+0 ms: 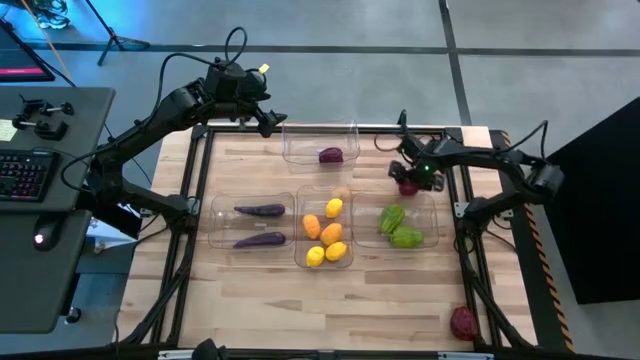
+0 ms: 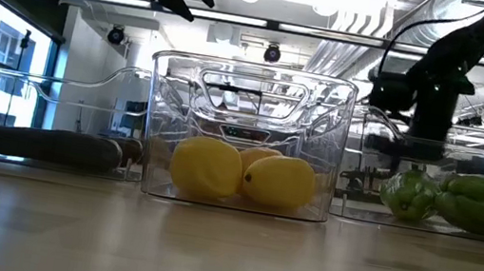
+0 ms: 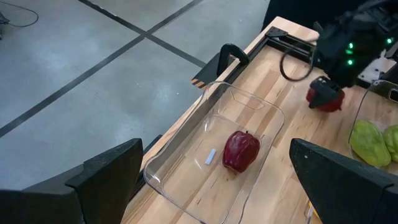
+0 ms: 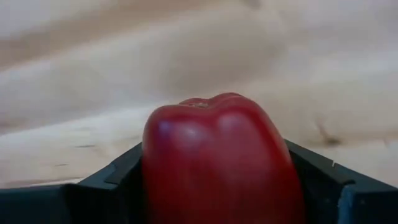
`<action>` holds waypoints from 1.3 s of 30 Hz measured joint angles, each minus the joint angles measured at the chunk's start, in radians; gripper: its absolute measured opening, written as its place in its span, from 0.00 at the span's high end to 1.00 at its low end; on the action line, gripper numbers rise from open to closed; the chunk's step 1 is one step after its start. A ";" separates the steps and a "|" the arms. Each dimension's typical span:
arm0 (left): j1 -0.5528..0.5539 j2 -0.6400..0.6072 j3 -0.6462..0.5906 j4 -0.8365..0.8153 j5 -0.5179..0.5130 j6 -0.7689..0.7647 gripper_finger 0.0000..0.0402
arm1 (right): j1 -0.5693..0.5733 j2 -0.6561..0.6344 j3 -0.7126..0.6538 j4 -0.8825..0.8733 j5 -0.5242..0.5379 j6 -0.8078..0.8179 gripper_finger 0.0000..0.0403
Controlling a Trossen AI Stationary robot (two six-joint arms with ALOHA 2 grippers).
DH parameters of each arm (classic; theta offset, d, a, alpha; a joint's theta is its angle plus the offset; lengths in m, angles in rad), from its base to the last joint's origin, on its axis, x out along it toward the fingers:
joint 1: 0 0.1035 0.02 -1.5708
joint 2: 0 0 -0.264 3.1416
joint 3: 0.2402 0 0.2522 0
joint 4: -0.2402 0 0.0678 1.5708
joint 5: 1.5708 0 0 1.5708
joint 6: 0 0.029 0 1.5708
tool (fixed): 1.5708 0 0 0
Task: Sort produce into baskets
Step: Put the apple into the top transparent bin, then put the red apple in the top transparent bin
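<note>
My right gripper [image 1: 408,178] is shut on a dark red round piece [image 4: 217,155] over the table between the far bin and the right bin. My left gripper [image 1: 270,118] hangs open and empty above the far bin's [image 1: 300,148] left end; that bin holds one dark red piece [image 3: 241,150], lying on its floor. The left bin [image 1: 222,225] holds two purple eggplants [image 1: 260,211]. The middle bin [image 1: 300,250] holds lemons [image 2: 281,182] and orange pieces [image 1: 312,226]. The right bin [image 1: 432,215] holds green ridged pieces [image 1: 400,228]. My right gripper pinches the dark red piece by its two opposite sides [image 4: 152,174] between its two fingers [image 4: 106,183], which come from above. The piece's stem end [image 4: 198,103] faces away from the wrist. In the left wrist view the piece [image 3: 324,98] shows below the gripper; whether it is clear of the table, I cannot tell.
Another dark red piece [image 1: 462,322] lies at the table's near right corner. The near strip of the wooden table [image 1: 330,310] is bare wood. A desk with a keyboard [image 1: 25,175] stands left of the table.
</note>
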 joint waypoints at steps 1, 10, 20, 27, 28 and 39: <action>0.000 0.000 0.000 0.000 0.000 0.000 0.02 | -0.008 0.000 0.020 0.000 -0.003 -0.028 0.34; 0.000 0.000 0.000 -0.001 0.000 -0.026 0.02 | 0.013 0.004 0.323 0.358 0.037 -0.240 0.31; -0.003 0.000 0.000 -0.001 0.065 -0.063 0.02 | 0.091 0.315 0.587 0.500 -0.069 -0.286 0.21; -0.026 -0.037 0.000 -0.019 0.240 -0.010 0.02 | 0.073 0.431 0.765 0.491 -0.098 -0.318 0.20; -0.036 -0.044 0.000 -0.019 0.258 -0.002 0.02 | 0.071 0.433 0.785 0.491 -0.101 -0.340 0.20; -0.136 -0.163 -0.205 0.306 0.270 -0.075 0.02 | 0.068 0.411 0.888 0.301 -0.236 -0.621 0.20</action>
